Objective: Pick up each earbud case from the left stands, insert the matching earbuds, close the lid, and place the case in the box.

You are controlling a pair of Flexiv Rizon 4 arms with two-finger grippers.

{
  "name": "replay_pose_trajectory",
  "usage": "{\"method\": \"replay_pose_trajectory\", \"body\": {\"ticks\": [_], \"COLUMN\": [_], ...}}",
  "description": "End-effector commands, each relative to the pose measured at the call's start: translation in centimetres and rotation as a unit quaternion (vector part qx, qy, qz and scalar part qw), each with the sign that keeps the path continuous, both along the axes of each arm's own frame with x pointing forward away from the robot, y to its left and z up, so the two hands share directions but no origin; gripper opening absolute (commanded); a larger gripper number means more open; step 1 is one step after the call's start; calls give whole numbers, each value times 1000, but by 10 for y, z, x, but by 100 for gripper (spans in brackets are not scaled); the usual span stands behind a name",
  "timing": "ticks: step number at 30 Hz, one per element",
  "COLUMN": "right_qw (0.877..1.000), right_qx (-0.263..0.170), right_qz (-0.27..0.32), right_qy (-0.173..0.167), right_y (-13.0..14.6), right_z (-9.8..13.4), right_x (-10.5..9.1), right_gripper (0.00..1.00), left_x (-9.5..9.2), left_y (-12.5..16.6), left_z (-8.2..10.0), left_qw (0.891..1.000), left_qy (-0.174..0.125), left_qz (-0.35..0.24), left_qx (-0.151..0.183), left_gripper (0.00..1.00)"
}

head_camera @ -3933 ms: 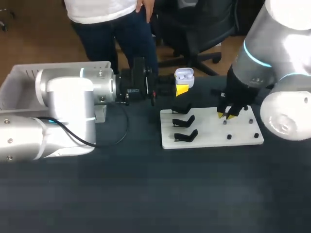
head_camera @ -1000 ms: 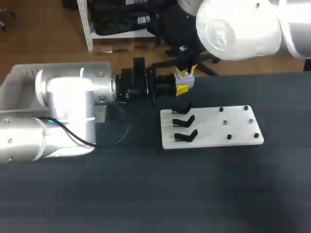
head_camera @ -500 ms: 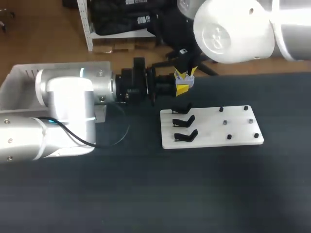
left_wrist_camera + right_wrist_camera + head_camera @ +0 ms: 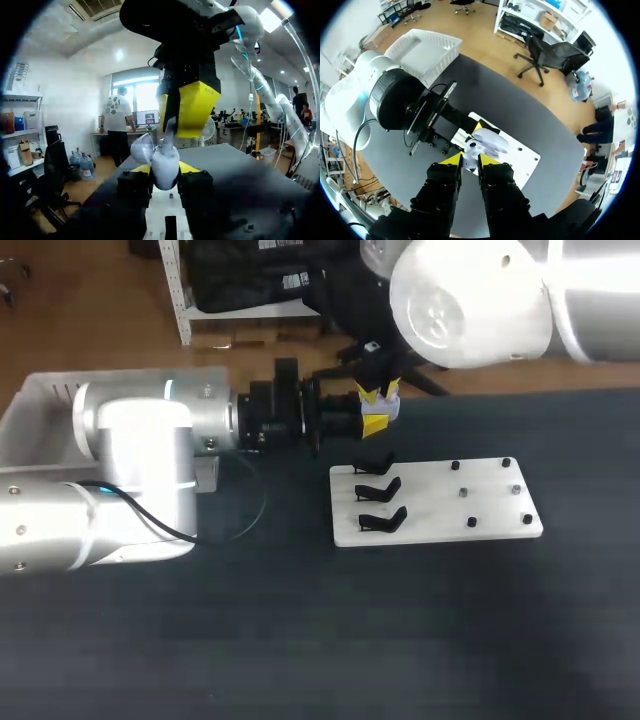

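Note:
My left gripper (image 4: 375, 423) reaches in level from the left and is shut on the white earbud case (image 4: 384, 406), held above the table behind the white board (image 4: 440, 508). In the left wrist view the case (image 4: 166, 167) sits between my own yellow tips, its lid open. My right gripper (image 4: 376, 393) hangs straight over the case, shut on a small white earbud (image 4: 470, 148) right at the case's (image 4: 492, 142) opening. Three black stands (image 4: 380, 490) on the board's left side hold nothing.
Several small dark pegs (image 4: 490, 495) dot the right half of the board. A white box (image 4: 40, 405) stands at the far left, behind my left arm. Dark tabletop stretches in front of the board.
My right arm has shifted slightly left over the case within the last second. The left arm and the case have stayed still. Earlier the right gripper was down at the board's pegs.

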State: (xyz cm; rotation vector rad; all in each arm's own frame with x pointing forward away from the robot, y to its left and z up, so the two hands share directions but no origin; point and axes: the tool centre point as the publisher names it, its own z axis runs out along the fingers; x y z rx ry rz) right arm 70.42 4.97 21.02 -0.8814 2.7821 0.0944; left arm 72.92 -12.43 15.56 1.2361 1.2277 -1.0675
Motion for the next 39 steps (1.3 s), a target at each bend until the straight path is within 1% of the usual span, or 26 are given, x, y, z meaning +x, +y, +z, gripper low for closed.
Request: {"method": "replay_pose_trajectory", "body": {"ticks": [1, 23, 39], "right_qw": [1000, 1000, 999], "right_qx": [0, -4, -23], "right_qz": [1, 4, 23], "right_qy": [2, 9, 13], "right_y": [2, 2, -2], "right_z": [-3, -9, -15], "right_x": [2, 9, 9], "right_gripper": [0, 0, 0], "left_x": [-2, -2, -2], "left_y": [0, 0, 0], "left_z": [-1, -1, -1], "left_qw": [1000, 1000, 1000], "left_qy": [-2, -2, -2], "left_qz": [4, 4, 4], "left_qx": [-2, -2, -2], "left_gripper": [0, 0, 0]}}
